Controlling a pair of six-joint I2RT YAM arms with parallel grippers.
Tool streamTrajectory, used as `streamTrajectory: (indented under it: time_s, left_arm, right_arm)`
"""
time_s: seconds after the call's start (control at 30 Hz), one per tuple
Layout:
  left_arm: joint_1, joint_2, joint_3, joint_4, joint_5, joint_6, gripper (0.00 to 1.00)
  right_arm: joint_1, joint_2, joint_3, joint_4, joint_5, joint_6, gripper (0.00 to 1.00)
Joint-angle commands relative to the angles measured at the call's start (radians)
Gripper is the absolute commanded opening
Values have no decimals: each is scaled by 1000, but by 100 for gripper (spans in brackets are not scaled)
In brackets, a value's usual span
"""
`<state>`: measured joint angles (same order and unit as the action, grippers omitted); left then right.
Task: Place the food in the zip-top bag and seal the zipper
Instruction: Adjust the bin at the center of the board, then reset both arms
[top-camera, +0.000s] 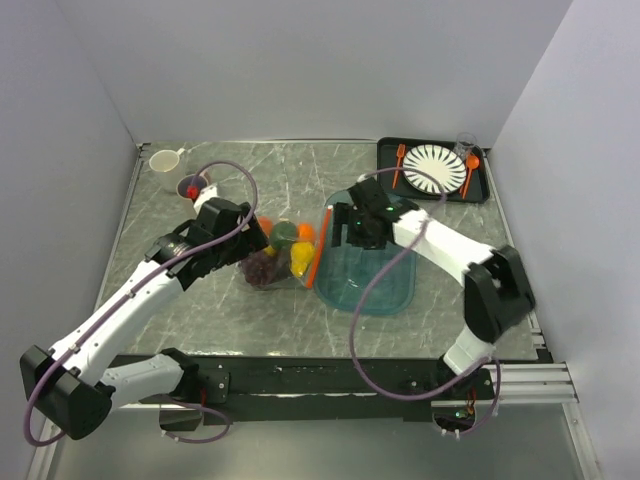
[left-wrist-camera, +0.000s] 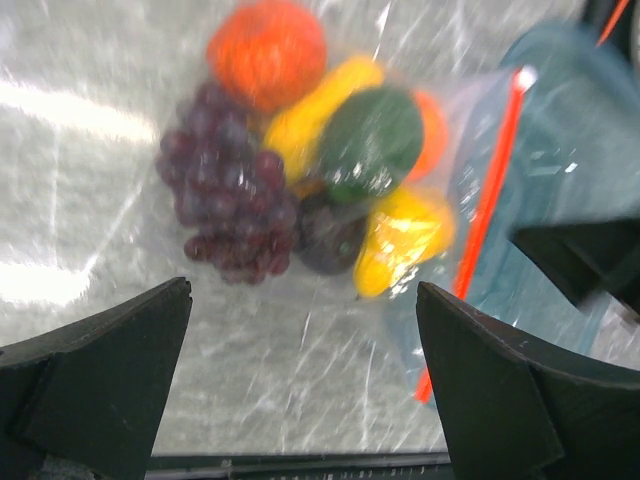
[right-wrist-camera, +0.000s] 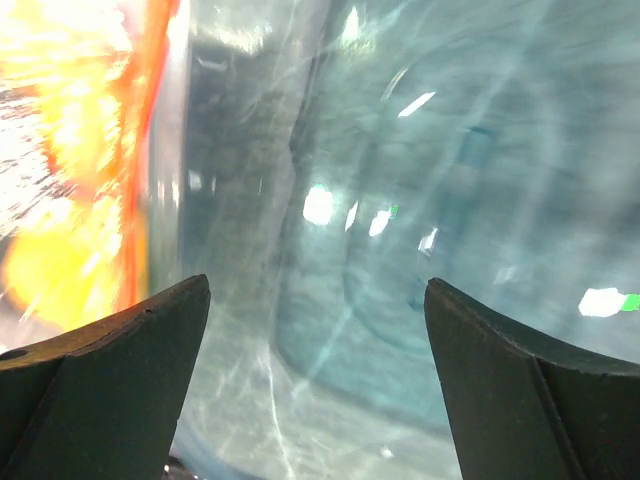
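The zip-top bag lies flat in the middle of the table with the food inside it. In the left wrist view the bag holds an orange, purple grapes, a green piece and yellow pieces. The orange-red zipper runs along the bag's right edge, partly over the teal tray, with its white slider end at the far end. My left gripper is open and empty, just left of the bag. My right gripper is open over the tray, beside the zipper.
A black tray at the back right holds a striped white plate, an orange fork, an orange spoon and a clear cup. A white cup and a purple cup stand at the back left.
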<state>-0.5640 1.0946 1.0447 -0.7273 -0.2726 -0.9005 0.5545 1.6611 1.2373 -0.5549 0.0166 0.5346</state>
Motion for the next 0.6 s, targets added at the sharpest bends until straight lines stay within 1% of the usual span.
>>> streamTrajectory:
  time_s: [0.0,0.07,0.13,0.17,0.27,0.3,0.37,0.4,0.43,0.57]
  left_arm:
    - [0,-48,87,32,-118,57,99]
    - [0,-55,110,34,-164,74,99]
    - [1,-58,126,42,-186,100,99]
    - [0,-56,133,42,-210,104,99]
    - [0,-45,155,19,-260,107,99]
    - [0,-39,158,0,-287,109,99]
    - [0,-22,172,-17,-310,110,99]
    - [0,-12,179,-33,-322,114,99]
    - [0,-9,179,-32,-326,118,100]
    - [-2,-7,175,17,-350,140,100]
  right_arm:
    - [-70,-256,-53,78,112,-50,96]
    - [-125,-346,-104,121,161,-73,97]
    - [-155,-401,-149,154,224,-91,98]
    - [-186,-453,-169,171,300,-96,98]
    - [-232,-556,-265,257,422,-120,100]
    - [-243,-578,-321,280,506,-125,100]
    - [-258,-644,-393,390,578,-175,100]
    - [-264,-661,-459,427,633,-211,100]
    - [-269,-676,-487,481,657,-222,100]
    - [-292,-705,-585,582,732,-229,100]
